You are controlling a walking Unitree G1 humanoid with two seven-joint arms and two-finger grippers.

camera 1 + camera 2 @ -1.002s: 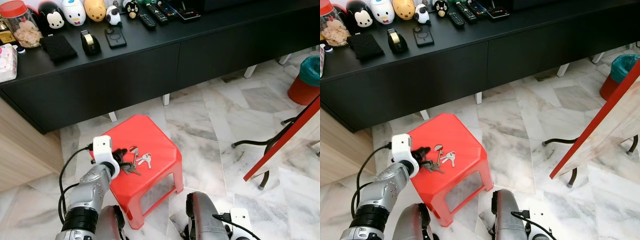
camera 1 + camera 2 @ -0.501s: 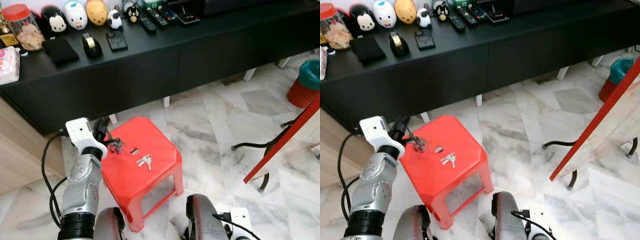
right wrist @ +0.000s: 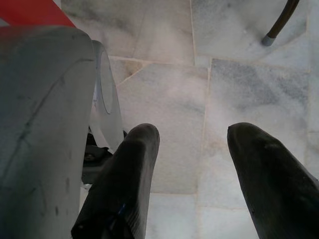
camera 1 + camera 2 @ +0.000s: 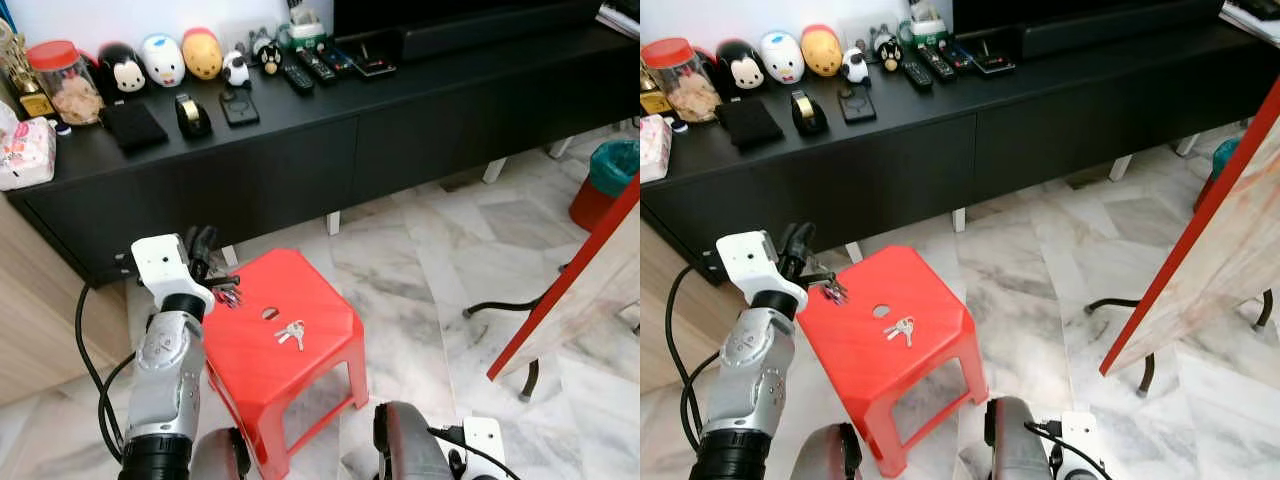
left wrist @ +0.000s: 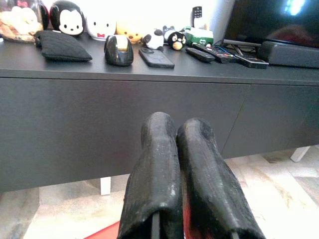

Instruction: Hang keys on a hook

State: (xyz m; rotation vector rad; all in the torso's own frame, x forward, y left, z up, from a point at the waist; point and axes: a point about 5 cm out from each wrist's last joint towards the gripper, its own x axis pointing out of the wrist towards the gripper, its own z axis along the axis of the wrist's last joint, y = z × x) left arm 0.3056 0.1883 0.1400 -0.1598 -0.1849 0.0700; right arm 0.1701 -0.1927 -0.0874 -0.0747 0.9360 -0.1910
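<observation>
So the left gripper [image 4: 207, 250] sits above the red stool's [image 4: 290, 372] back-left corner, fingers pressed together on a dark bunch of keys [image 4: 226, 296] dangling just over that corner. A second silver key set [image 4: 291, 334] lies flat near the stool's middle. The right gripper [image 3: 192, 164] hangs low beside the stool, fingers spread over marble floor [image 3: 169, 94].

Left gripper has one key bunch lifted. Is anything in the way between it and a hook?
Cannot say: no hook is visible. The left gripper holds a key bunch above the stool's left edge, jaws shut. Ahead is the black cabinet; its front shows no hook. A second bunch lies on the stool.
</observation>
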